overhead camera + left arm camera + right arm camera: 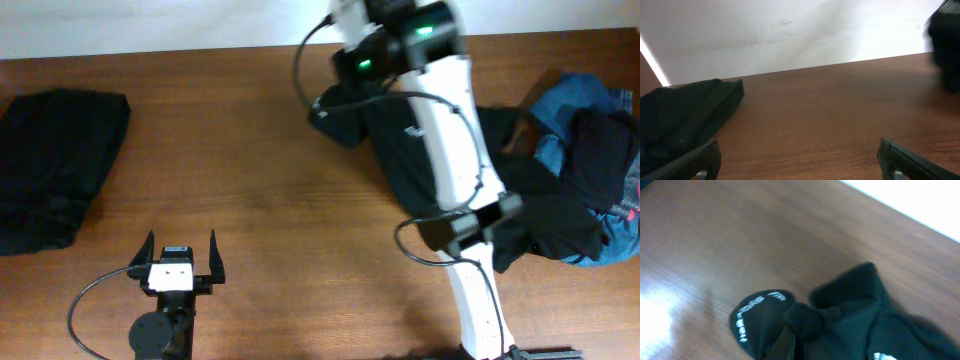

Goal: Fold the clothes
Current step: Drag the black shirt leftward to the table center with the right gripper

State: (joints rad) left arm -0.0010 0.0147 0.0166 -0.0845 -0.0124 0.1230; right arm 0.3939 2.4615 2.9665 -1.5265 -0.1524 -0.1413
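Right arm (447, 130) reaches far forward, gripper (792, 325) pinching black T-shirt (395, 165).

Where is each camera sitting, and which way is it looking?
Overhead: above the table, looking straight down; the left arm and right arm show.
Left wrist: on the left arm, looking across the table to the wall; its fingers show.
Right wrist: on the right arm, looking down at the black T-shirt; no fingers clearly show.
Shared: overhead and left wrist both see the folded black cloth.
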